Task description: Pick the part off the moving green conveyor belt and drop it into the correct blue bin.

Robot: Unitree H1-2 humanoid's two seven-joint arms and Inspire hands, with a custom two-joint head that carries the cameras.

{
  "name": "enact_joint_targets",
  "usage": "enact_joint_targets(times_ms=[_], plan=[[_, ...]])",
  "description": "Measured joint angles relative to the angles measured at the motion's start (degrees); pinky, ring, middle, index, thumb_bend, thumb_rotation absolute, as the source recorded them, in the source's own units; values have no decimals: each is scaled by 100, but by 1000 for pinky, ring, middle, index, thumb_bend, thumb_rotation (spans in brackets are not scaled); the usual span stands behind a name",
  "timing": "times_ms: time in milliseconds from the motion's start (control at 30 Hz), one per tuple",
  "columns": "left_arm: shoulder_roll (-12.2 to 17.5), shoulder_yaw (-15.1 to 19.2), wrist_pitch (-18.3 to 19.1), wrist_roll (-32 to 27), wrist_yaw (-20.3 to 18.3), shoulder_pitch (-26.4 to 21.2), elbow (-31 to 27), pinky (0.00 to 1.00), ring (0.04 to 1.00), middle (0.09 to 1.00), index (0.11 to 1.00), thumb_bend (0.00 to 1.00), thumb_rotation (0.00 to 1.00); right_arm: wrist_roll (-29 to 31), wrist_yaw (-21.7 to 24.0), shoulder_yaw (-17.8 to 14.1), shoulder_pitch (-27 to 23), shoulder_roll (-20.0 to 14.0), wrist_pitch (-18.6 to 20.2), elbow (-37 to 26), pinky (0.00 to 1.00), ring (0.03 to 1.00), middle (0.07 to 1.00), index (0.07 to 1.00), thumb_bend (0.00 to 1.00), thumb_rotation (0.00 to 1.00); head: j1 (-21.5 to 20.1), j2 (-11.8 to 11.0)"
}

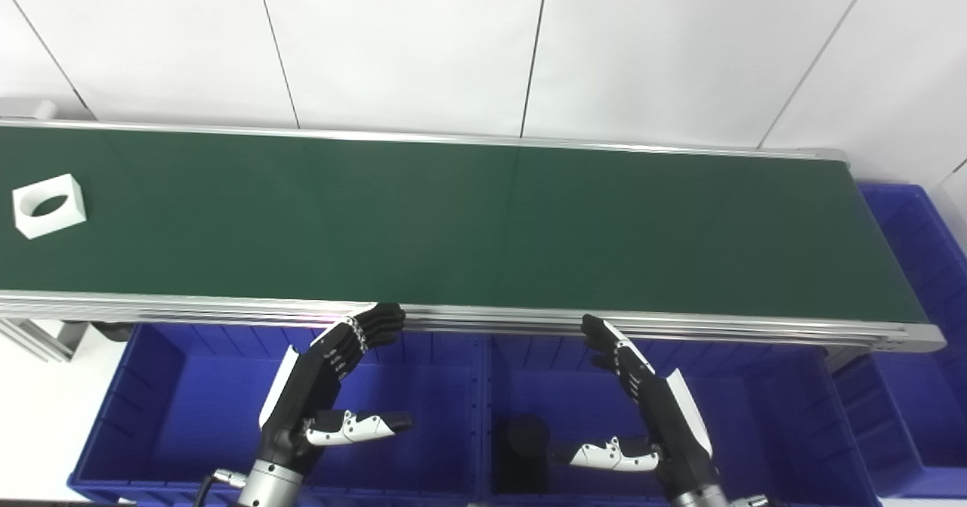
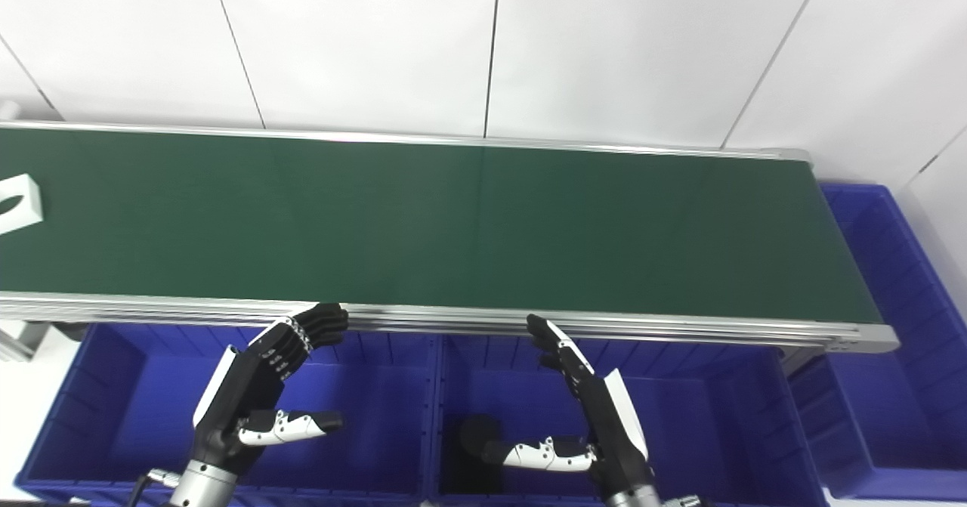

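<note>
A white square block with a round hole [image 1: 49, 205] lies on the green conveyor belt [image 1: 453, 220] at its far left; it is cut by the frame edge in the right eye view [image 2: 16, 202]. My left hand [image 1: 325, 386] is open and empty, held over the left blue bin [image 1: 174, 416] just below the belt's near rail. My right hand [image 1: 642, 409] is open and empty over the middle blue bin [image 1: 763, 416]. Both hands are far to the right of the block.
A dark cylindrical part [image 1: 521, 450] sits in the middle bin, near my right thumb. Another blue bin [image 1: 918, 265] stands past the belt's right end. An aluminium rail [image 1: 491, 318] runs along the belt's near edge. A white tiled wall is behind.
</note>
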Motion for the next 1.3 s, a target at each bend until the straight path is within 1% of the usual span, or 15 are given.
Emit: enact_joint_targets(times_ms=[167, 233, 367, 400, 433, 500, 533, 633, 700, 833, 900, 967, 1000, 1067, 1300], plan=[[1, 20, 0, -2, -8, -1, 0, 754, 777, 779, 771, 922, 223, 5, -1, 11, 3, 14, 0, -2, 841, 885, 898, 898, 1000, 287, -105, 0], [1, 42, 0, -12, -15, -1, 1, 746, 775, 779, 767, 932, 223, -4, -4, 17, 3, 24, -1, 0, 844, 885, 898, 895, 1000, 294, -272, -88], [-2, 90, 0, -74, -74, -5, 16, 753, 779, 781, 767, 939, 231, -104, -9, 38, 2, 55, -4, 19, 841, 891, 903, 899, 1000, 334, -246, -193], [-5, 108, 0, -105, -99, -8, 35, 754, 780, 782, 768, 939, 232, -122, -9, 43, 3, 58, -10, 34, 840, 891, 904, 900, 1000, 338, -220, -272], [-8, 120, 0, -129, -122, -9, 55, 742, 777, 779, 764, 941, 231, -129, -10, 46, 3, 58, -24, 57, 837, 896, 905, 900, 1000, 347, -37, -481], [-10, 135, 0, -134, -159, -5, 63, 727, 774, 777, 761, 943, 230, -146, -15, 42, 12, 55, -72, 104, 836, 901, 905, 899, 1000, 351, 8, -518], [-9, 134, 0, -123, -173, -4, 63, 715, 768, 773, 758, 946, 232, -164, -19, 41, 23, 50, -111, 120, 841, 906, 908, 900, 1000, 339, 365, -701], [-10, 86, 0, 17, -164, 10, 57, 682, 745, 756, 741, 965, 229, -154, -19, 33, 65, 27, -191, 148, 847, 912, 915, 906, 1000, 300, 886, -957], [-19, 30, 0, 106, -110, 40, 36, 677, 732, 746, 726, 976, 217, -80, -18, 5, 75, -2, -279, 252, 858, 909, 916, 909, 1000, 281, 1010, -1020], [-46, -35, 0, 125, -45, 108, -63, 666, 715, 735, 709, 989, 208, 73, -15, -65, 71, -85, -554, 522, 890, 924, 928, 925, 1000, 280, 1475, -1291], [-44, -60, 0, 128, -26, 109, -104, 660, 711, 732, 705, 995, 216, 82, -20, -84, 46, -116, -725, 657, 902, 927, 930, 927, 1000, 279, 1476, -1292], [-37, -84, 0, 133, 29, 107, -147, 653, 706, 729, 704, 998, 228, 84, -41, -84, 18, -127, -857, 784, 907, 931, 934, 928, 1000, 276, 1616, -1423], [-36, -101, 0, 143, 51, 107, -168, 649, 703, 728, 703, 999, 240, 87, -62, -76, 3, -132, -894, 849, 913, 937, 937, 931, 1000, 268, 1617, -1424], [-24, -157, 0, 190, 95, 108, -197, 641, 699, 728, 703, 1000, 255, 115, -139, -23, -22, -160, -901, 965, 911, 937, 935, 933, 1000, 262, 1652, -1503], [33, -302, 0, 239, 224, 107, -353, 635, 697, 728, 703, 1000, 267, 130, -328, 106, -93, -245, -906, 1060, 897, 931, 925, 929, 1000, 258, 1661, -1529]])
